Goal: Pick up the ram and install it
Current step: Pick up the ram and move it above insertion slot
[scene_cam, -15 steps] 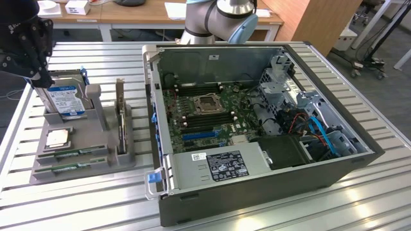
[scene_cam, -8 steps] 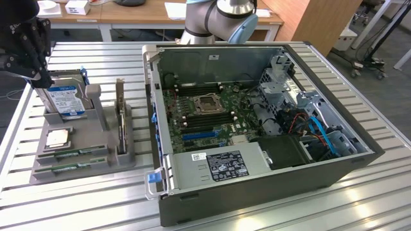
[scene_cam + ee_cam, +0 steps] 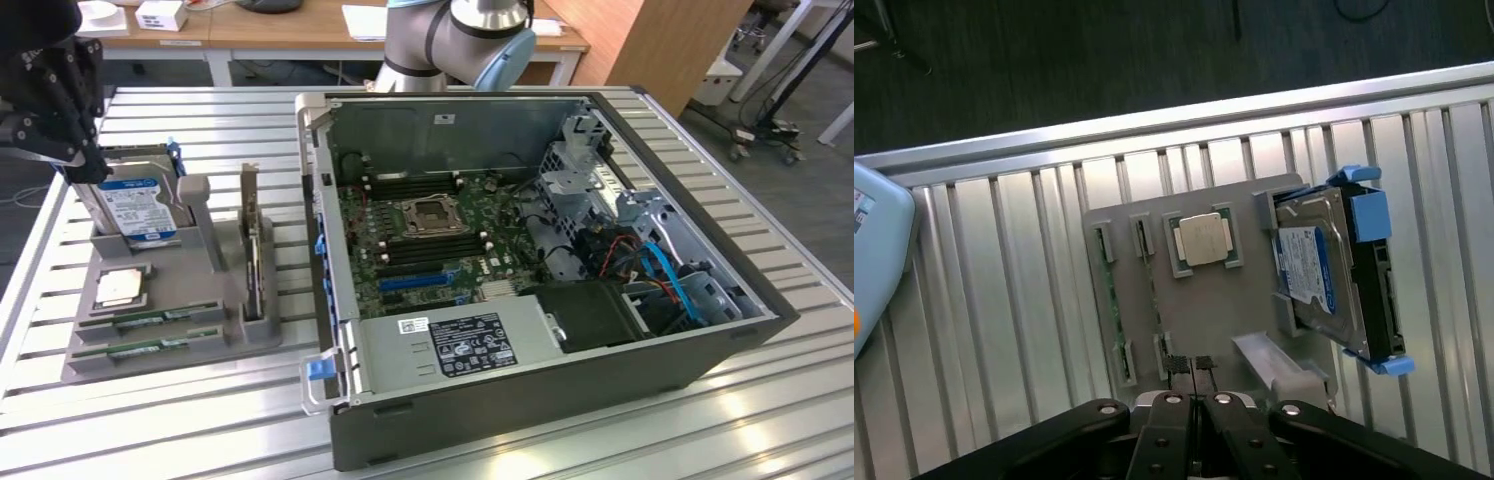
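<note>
In the exterior view, the black gripper (image 3: 78, 160) hangs over the blue-labelled silver hard drive (image 3: 138, 210) at the far end of a grey plastic holder tray (image 3: 174, 357). At the tray's near end, well apart from the gripper, one long, narrow green ram stick (image 3: 150, 320) and its twin (image 3: 140, 347) sit parallel in slots. Their long axes run across the view, rising slightly to the exterior view's right. The tray rests on a slatted aluminium table (image 3: 534, 450) beside an open grey computer case (image 3: 534, 400), with wooden desks (image 3: 294, 35) behind.

In the wrist view, the gripper (image 3: 1191, 362) is fully closed and empty. The ram stick (image 3: 1110, 300) and its twin (image 3: 1154, 290) lie lengthwise toward it. Dark floor (image 3: 1104, 60) shows beyond the table (image 3: 1004, 300).
</note>
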Available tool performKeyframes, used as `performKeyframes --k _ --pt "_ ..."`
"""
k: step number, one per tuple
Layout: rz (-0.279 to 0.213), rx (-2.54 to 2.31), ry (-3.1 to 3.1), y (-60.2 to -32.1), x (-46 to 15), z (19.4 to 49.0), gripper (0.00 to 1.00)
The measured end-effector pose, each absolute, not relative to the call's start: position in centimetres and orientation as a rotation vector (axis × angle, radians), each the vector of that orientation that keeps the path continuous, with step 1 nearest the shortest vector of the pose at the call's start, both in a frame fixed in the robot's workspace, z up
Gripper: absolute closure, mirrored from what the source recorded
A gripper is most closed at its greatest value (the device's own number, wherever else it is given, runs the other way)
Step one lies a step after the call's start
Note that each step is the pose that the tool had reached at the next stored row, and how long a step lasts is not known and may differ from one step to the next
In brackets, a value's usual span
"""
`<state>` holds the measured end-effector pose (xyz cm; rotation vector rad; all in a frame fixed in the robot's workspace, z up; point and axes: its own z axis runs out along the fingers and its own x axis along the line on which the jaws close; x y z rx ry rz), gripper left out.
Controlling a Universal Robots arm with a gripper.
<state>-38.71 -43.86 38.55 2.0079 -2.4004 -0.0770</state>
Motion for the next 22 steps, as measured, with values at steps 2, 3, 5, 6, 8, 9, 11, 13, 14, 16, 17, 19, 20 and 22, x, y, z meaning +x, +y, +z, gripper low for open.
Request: performKeyframes --k 2,3,5,6,8,9,11,13,14,16,17,19,20,22 --pt "-0.077 2.031 -2.38 -43.86 -38.71 38.54 0.9" --pt "-0.077 2.042 -2.37 -43.86 -38.71 38.54 0.9" --pt "-0.077 2.064 -2.351 -43.86 -38.71 38.54 0.9" --pt "-0.077 2.073 -2.343 -43.86 -38.71 38.54 0.9" --pt "-0.076 2.087 -2.329 -43.86 -38.71 38.54 0.9" --pt "-0.076 2.09 -2.327 -43.86 -38.71 38.54 0.9" --pt "-0.076 2.091 -2.326 -43.86 -38.71 38.53 0.9" --pt "-0.076 2.091 -2.326 -43.86 -38.71 38.54 0.9" --pt "-0.076 2.091 -2.326 -43.86 -38.71 38.54 0.9" --pt "-0.076 2.091 -2.326 -43.86 -38.71 38.53 0.9" --pt "-0.076 2.091 -2.326 -43.86 -38.71 38.54 0.9" --pt "-0.076 2.091 -2.326 -43.86 -38.71 38.53 0.9" --pt "-0.076 2.091 -2.326 -43.86 -38.71 38.54 0.9" --pt "-0.076 2.091 -2.326 -43.86 -38.71 38.53 0.89"
